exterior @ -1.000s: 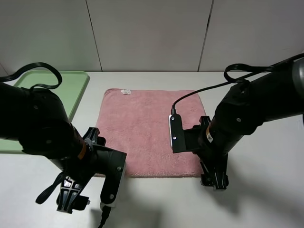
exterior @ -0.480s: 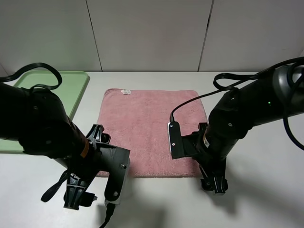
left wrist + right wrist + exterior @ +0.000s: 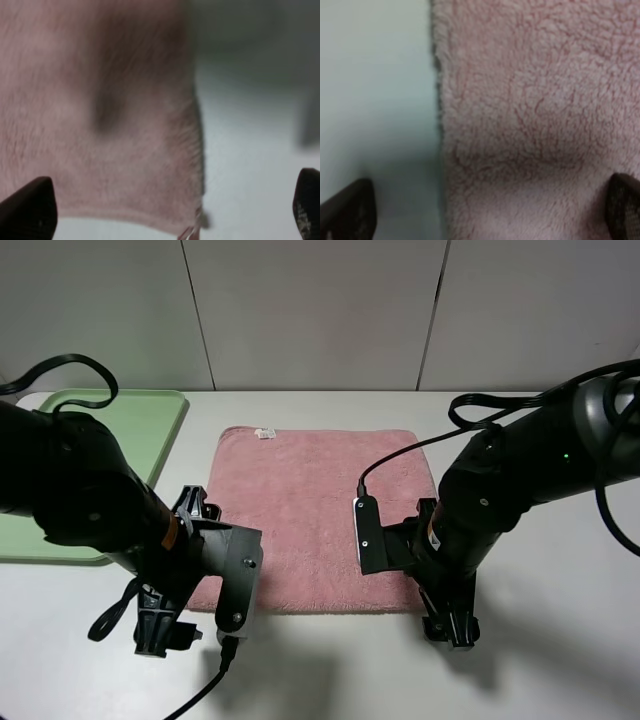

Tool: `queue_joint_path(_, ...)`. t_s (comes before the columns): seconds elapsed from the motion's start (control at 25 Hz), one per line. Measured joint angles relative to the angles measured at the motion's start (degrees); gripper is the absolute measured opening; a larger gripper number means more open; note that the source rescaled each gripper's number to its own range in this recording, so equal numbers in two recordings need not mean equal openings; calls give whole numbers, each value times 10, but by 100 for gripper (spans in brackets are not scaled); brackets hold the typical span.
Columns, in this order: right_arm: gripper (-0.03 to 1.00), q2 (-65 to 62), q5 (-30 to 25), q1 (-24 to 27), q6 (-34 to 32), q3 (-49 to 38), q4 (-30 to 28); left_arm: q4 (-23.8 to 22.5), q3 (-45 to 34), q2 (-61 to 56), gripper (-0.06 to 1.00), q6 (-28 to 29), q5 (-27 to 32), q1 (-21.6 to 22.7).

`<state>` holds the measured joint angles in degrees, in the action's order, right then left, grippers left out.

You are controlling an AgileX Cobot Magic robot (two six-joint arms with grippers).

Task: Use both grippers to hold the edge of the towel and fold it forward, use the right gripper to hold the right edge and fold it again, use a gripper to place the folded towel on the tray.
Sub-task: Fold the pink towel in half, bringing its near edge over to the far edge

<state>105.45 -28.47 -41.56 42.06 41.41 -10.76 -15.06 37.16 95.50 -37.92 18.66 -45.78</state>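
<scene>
The pink towel (image 3: 315, 510) lies spread flat on the white table, a small white label at its far edge. My left gripper (image 3: 165, 632) hangs low at the towel's front left corner. The left wrist view shows that corner (image 3: 125, 150) between wide-apart dark fingertips (image 3: 27, 207), so the gripper (image 3: 167, 205) is open and empty. My right gripper (image 3: 450, 625) is low at the front right corner. In the right wrist view the towel's edge (image 3: 520, 125) lies between spread fingertips (image 3: 345, 210), and the gripper (image 3: 485, 207) is open. The green tray (image 3: 165, 435) sits at the back left.
Grey wall panels (image 3: 320, 310) stand behind the table. A black cable (image 3: 60, 370) loops over the tray from the left arm. Bare white table (image 3: 560, 640) lies in front of and to the right of the towel.
My left gripper has moved back toward the towel's front left corner. My right gripper shifted slightly down early on, then stayed at the front right corner. The towel has not moved.
</scene>
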Motion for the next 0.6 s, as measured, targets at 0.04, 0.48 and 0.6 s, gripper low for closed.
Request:
queue_joint_path(0.04,100,0,0,0,0,0,0,0,0,0,93,0,-1,5)
queue_joint_path(0.48,100,0,1,0,1,0,2,0,0,47,92,-1,-54,19)
queue_joint_path(0.6,100,0,1,0,2,0,4,0,0,64,91,-1,-58,19)
